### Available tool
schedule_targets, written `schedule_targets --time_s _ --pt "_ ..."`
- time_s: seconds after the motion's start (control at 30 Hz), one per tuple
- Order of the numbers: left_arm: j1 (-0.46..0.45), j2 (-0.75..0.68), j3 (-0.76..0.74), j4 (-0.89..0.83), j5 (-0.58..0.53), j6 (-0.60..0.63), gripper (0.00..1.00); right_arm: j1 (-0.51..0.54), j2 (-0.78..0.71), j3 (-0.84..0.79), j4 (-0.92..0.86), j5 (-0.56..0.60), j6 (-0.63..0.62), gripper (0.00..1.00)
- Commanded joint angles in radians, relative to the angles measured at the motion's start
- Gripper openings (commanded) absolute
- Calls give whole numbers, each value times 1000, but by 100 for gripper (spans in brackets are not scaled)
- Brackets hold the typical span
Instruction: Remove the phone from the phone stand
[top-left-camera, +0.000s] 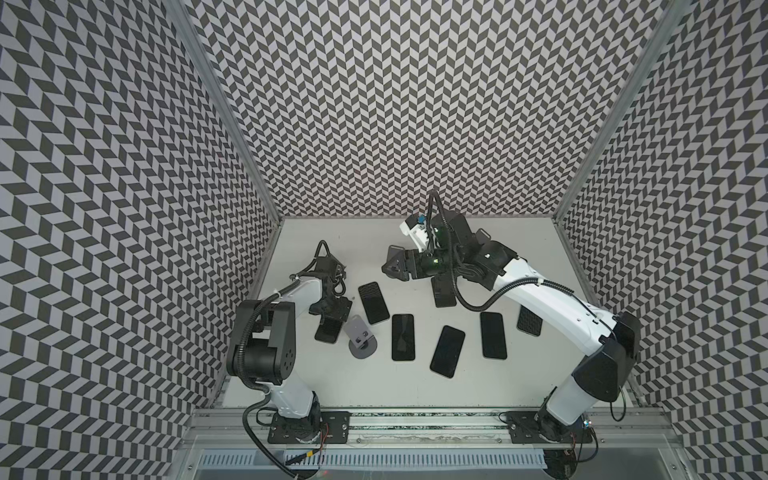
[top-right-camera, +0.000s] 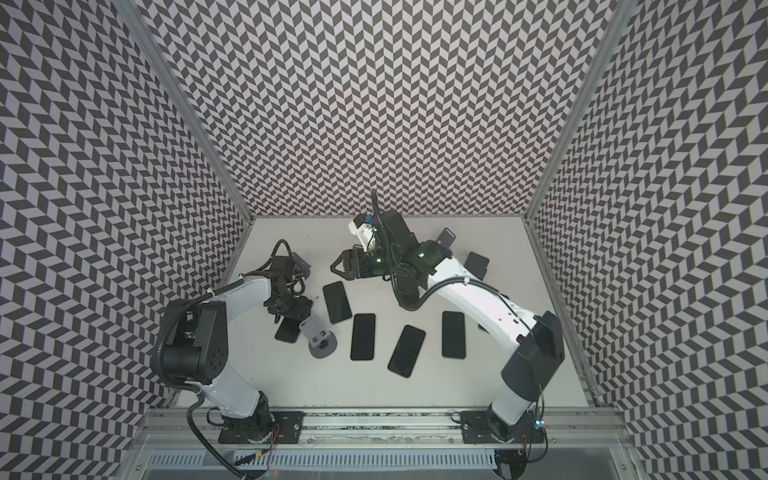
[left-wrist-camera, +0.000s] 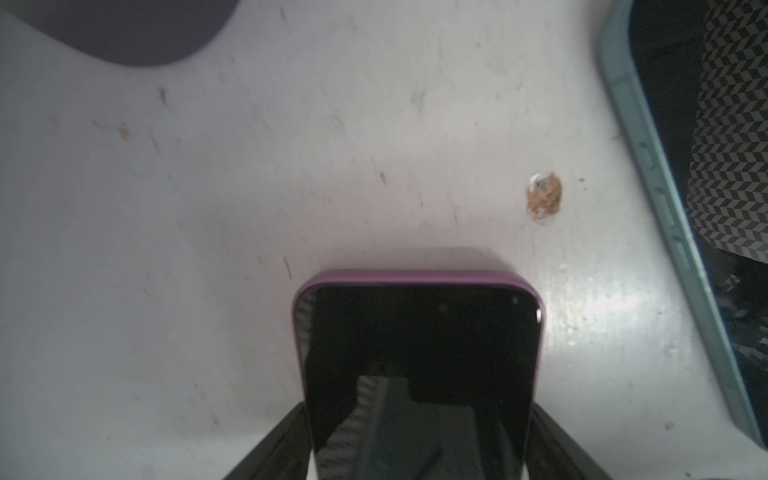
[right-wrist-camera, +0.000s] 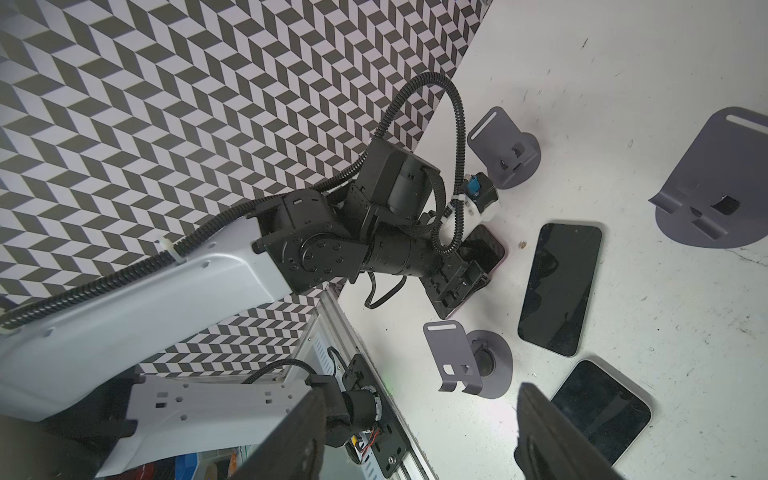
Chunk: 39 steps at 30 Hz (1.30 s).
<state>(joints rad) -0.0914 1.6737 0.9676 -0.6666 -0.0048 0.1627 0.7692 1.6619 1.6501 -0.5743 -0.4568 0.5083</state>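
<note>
Left claw (left-wrist-camera: 419, 409) flanks purple-cased black phone (left-wrist-camera: 415, 332) on white worktop (left-wrist-camera: 374, 145), grip unclear: release fully, lift straight, don't drag. Right claw (right-wrist-camera: 419, 395) spread, empty.

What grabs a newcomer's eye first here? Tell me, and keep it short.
Black-and-white chevron-patterned walls tower around the white table. On it, dark-screened phones lie flat in a loose row beside an empty grey phone stand. The left gripper straddles a purple-cased phone right beside that stand.
</note>
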Motion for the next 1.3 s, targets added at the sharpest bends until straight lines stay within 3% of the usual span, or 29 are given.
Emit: schedule_targets --time_s 0.0,0.7,1.27 --pt "-5 17 13 -10 -16 8 81 -3 -17 7 50 3 -1 71" --pt "-3 -20 17 -3 -17 7 84 -3 -34 12 39 26 -2 71" --pt "8 -231 2 65 5 -10 84 -4 -35 99 -55 151 -42 73"
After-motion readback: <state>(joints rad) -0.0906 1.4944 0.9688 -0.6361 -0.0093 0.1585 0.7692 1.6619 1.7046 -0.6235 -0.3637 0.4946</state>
